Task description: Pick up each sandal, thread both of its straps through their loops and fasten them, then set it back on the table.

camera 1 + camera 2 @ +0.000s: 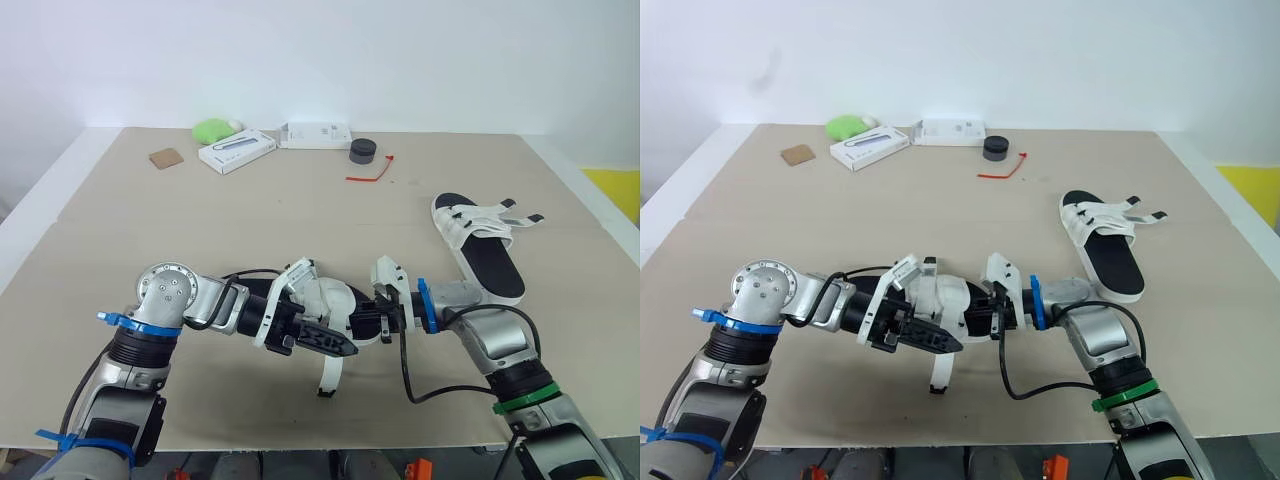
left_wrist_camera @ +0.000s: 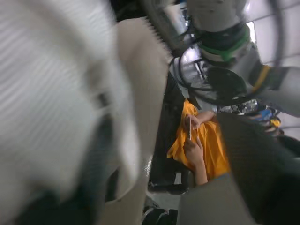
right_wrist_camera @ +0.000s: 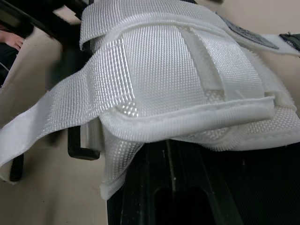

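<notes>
The left gripper (image 1: 322, 340) was open beside a sandal (image 1: 335, 303) of white mesh with a black sole, held above the table's (image 1: 300, 220) near middle. Its long axis ran left to right and 1 strap (image 1: 330, 375) hung down. The right gripper (image 1: 386, 322) pinched its right end. Well right, the other sandal (image 1: 490, 260) lay flat, its strapped end farthest from the robot and its 2 loose strap ends pointing right.

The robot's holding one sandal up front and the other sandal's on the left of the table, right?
No: the other sandal lies on the right of the table, as the left eye view shows. The robot does hold one sandal up front, in the right gripper.
</notes>
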Controlling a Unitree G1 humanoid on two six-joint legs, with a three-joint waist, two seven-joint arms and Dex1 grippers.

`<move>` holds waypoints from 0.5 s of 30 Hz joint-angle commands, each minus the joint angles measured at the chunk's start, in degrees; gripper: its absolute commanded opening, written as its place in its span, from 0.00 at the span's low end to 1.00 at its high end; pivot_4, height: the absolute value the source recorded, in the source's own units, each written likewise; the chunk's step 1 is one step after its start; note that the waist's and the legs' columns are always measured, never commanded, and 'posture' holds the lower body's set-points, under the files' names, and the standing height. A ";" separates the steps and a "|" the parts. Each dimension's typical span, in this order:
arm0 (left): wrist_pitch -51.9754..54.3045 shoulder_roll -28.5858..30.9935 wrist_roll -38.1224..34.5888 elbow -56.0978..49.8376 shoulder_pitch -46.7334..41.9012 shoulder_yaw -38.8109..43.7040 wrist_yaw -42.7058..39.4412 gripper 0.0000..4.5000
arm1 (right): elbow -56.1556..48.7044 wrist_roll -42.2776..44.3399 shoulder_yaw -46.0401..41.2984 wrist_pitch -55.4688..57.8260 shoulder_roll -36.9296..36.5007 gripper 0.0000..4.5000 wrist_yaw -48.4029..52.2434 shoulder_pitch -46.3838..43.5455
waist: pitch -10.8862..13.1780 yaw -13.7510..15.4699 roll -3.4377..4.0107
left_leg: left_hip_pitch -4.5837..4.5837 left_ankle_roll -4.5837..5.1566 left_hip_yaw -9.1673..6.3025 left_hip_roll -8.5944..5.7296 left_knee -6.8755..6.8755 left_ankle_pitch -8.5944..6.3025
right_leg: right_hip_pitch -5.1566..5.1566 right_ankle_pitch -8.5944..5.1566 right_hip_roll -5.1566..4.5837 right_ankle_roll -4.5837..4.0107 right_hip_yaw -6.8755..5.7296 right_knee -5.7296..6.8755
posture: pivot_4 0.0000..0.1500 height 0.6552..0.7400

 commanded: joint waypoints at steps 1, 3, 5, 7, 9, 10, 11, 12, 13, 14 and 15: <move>0.24 -0.57 -1.29 -1.99 -0.66 1.64 0.10 0.41 | 4.00 -3.02 3.45 2.76 -0.45 0.00 -0.63 2.15 | 0.00 -0.01 0.00 | 0.00 0.00 0.00 0.00 0.00 0.00 | -0.01 0.00 0.00 0.00 0.00 0.00 | 1.00 1.00; 0.24 -0.85 -1.22 -2.08 -0.47 1.83 0.31 0.18 | 4.12 -3.05 3.49 2.62 -0.47 0.00 -0.63 2.18 | 0.00 0.00 0.00 | 0.00 0.00 0.00 0.00 -0.01 0.00 | -0.02 -0.01 0.01 -0.01 0.00 0.00 | 1.00 1.00; 0.24 -1.06 -1.20 -2.10 -0.37 1.98 0.46 0.00 | 4.05 -2.99 3.38 2.65 -0.59 0.00 -0.59 2.27 | 0.00 -0.01 0.00 | -0.01 -0.01 0.00 0.00 -0.01 -0.01 | -0.01 -0.01 0.01 -0.01 0.00 0.00 | 1.00 1.00; 0.24 -1.17 -1.29 -2.08 -0.40 2.05 0.62 0.00 | 3.83 -2.89 3.25 2.77 -0.78 0.00 -0.54 2.36 | 0.00 -0.01 0.00 | 0.00 -0.01 0.00 -0.01 -0.01 -0.01 | -0.01 -0.01 0.00 -0.01 0.01 0.00 | 1.00 1.00; 0.24 -1.28 -1.30 -2.12 -0.33 2.02 0.76 0.00 | 3.66 -2.88 3.19 2.80 -0.89 0.00 -0.62 2.58 | 0.00 -0.01 0.00 | 0.00 -0.01 0.00 -0.02 -0.01 -0.01 | -0.01 -0.01 0.00 -0.01 0.01 0.00 | 1.00 1.00; 0.24 -1.31 -1.24 -2.09 -0.36 2.01 0.78 0.00 | 3.59 -2.90 3.18 2.77 -0.94 0.00 -0.64 2.67 | 0.00 -0.01 0.00 | 0.00 -0.01 0.00 -0.02 -0.01 -0.01 | -0.01 -0.01 -0.01 -0.01 0.01 0.00 | 1.00 1.00; 0.24 -1.26 -0.97 -2.08 -0.50 2.00 0.72 0.00 | 3.55 -2.91 3.17 2.77 -0.96 0.00 -0.67 2.74 | 0.00 -0.01 0.00 | 0.00 -0.01 0.00 -0.02 -0.01 -0.01 | -0.01 -0.01 -0.01 -0.01 0.01 0.00 | 1.00 1.00; 0.24 -1.19 -0.65 -2.03 -0.69 2.04 0.62 0.00 | 3.53 -2.93 3.17 2.76 -0.97 0.00 -0.69 2.78 | 0.00 -0.01 0.00 | 0.00 -0.01 0.00 -0.03 -0.01 -0.01 | -0.01 -0.01 -0.01 -0.01 0.01 0.00 | 1.00 1.00; 0.24 -1.10 -0.19 -1.91 -0.97 2.13 0.48 0.00 | 3.53 -2.95 3.17 2.76 -0.98 0.00 -0.70 2.79 | 0.00 -0.01 0.00 | 0.00 -0.01 0.00 -0.03 -0.01 -0.01 | -0.01 -0.01 -0.02 -0.01 0.01 0.00 | 1.00 1.00; 0.11 -1.04 0.06 -1.21 -1.65 2.65 0.22 0.00 | 3.53 -2.98 3.17 2.74 -0.97 0.00 -0.73 2.81 | 0.00 -0.01 0.00 | 0.00 -0.01 -0.01 -0.03 -0.01 -0.01 | -0.01 -0.01 -0.02 -0.01 0.01 0.00 | 1.00 1.00; -0.03 -0.90 0.18 -0.34 -2.49 3.25 -0.19 0.00 | 3.58 -3.00 3.18 2.71 -0.94 0.00 -0.77 2.80 | 0.00 -0.01 0.00 | 0.00 -0.01 0.00 -0.03 -0.01 -0.01 | -0.01 -0.01 -0.02 -0.01 0.01 0.00 | 1.00 1.00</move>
